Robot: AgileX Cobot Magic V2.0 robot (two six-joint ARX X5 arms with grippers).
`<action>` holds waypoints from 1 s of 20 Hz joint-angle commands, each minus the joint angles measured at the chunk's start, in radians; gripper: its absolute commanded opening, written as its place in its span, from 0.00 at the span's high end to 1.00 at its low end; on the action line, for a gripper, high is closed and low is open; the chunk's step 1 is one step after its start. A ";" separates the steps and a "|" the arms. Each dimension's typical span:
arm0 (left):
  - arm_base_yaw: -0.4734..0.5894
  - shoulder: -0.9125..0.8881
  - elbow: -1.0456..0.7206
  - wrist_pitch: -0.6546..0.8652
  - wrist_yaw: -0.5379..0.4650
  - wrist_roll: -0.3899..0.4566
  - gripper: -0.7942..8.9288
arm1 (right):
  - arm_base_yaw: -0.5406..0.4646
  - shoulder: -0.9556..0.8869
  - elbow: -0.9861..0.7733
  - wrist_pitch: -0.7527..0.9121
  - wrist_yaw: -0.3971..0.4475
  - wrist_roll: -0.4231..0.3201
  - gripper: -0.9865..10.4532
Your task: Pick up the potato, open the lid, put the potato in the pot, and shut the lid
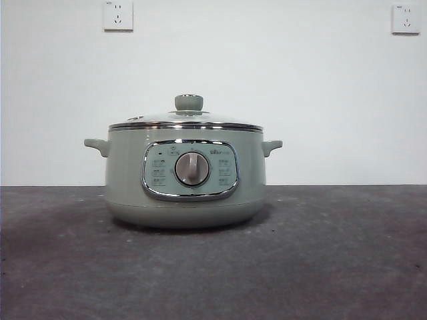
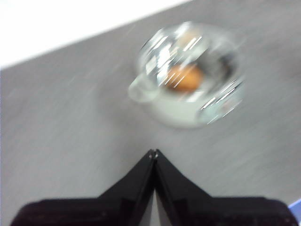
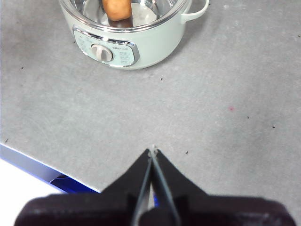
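Observation:
The sage-green pot stands in the middle of the grey table with the glass lid resting on its rim, green knob on top. The potato lies inside the pot, seen through the lid; it also shows, blurred, in the left wrist view. My left gripper is shut and empty, well back from the pot. My right gripper is shut and empty, near the table's edge, away from the pot. Neither arm shows in the front view.
The table's blue-trimmed edge runs close to my right gripper. Two wall sockets sit high on the white wall behind the pot. The left wrist view is motion-blurred.

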 commanded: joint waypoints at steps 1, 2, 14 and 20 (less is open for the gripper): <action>0.047 -0.187 -0.333 0.150 -0.109 -0.019 0.92 | 0.001 -0.001 -0.010 -0.023 0.005 0.008 0.91; 0.080 -0.272 -0.463 0.270 -0.094 -0.023 0.92 | 0.001 -0.001 -0.010 -0.023 0.005 0.008 0.91; 0.372 -0.702 -1.330 1.205 0.217 -0.047 0.92 | 0.001 -0.001 -0.010 -0.023 0.005 0.008 0.91; 0.396 -0.719 -1.418 1.219 0.212 -0.046 0.92 | 0.001 -0.001 -0.010 -0.023 0.006 0.008 0.91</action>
